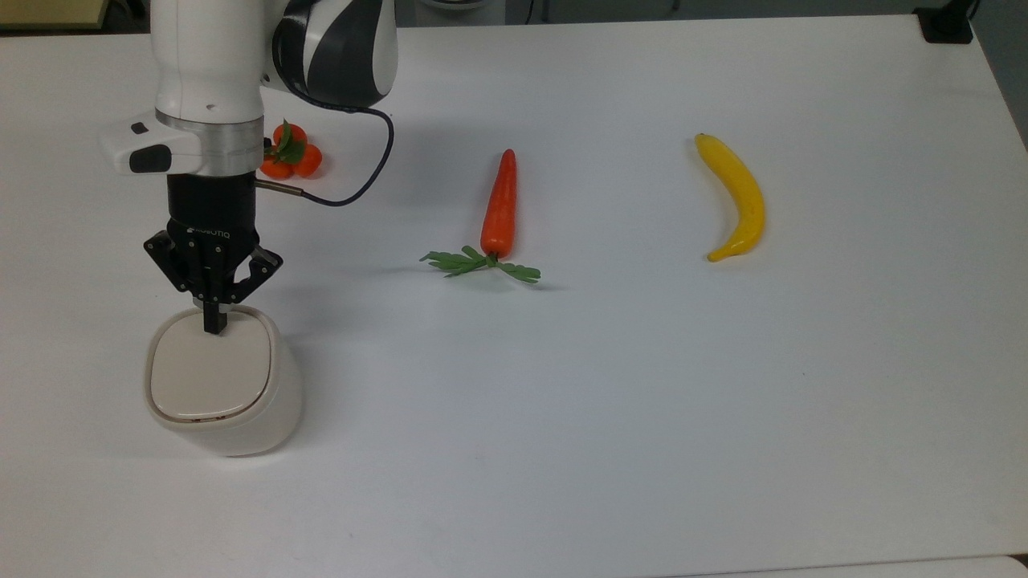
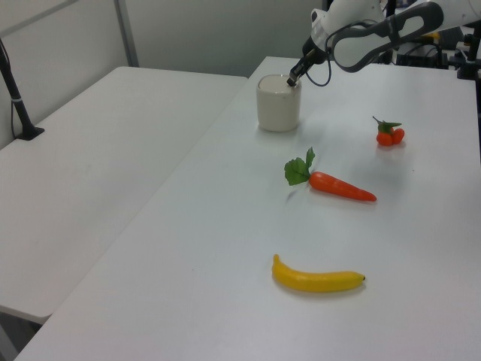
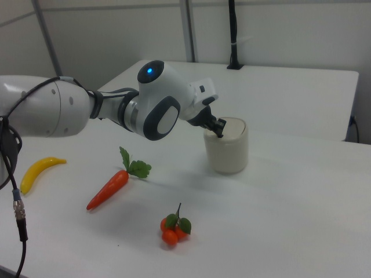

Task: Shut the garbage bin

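Observation:
The cream-white garbage bin (image 1: 233,417) (image 2: 277,109) (image 3: 229,150) stands at the top view's lower left. Its flat lid (image 1: 210,373) lies level inside the rim, with a thin dark seam along its near edge. My gripper (image 1: 214,327) (image 2: 291,80) (image 3: 219,134) points down with its fingers shut together. The tip rests on the lid's edge nearest the arm. Nothing is held between the fingers.
Small orange tomatoes with green leaves (image 1: 291,153) (image 3: 173,228) lie behind the arm. A carrot (image 1: 499,205) lies at the table's middle and a banana (image 1: 737,197) at the top view's right. A black cable (image 1: 353,181) loops from the wrist.

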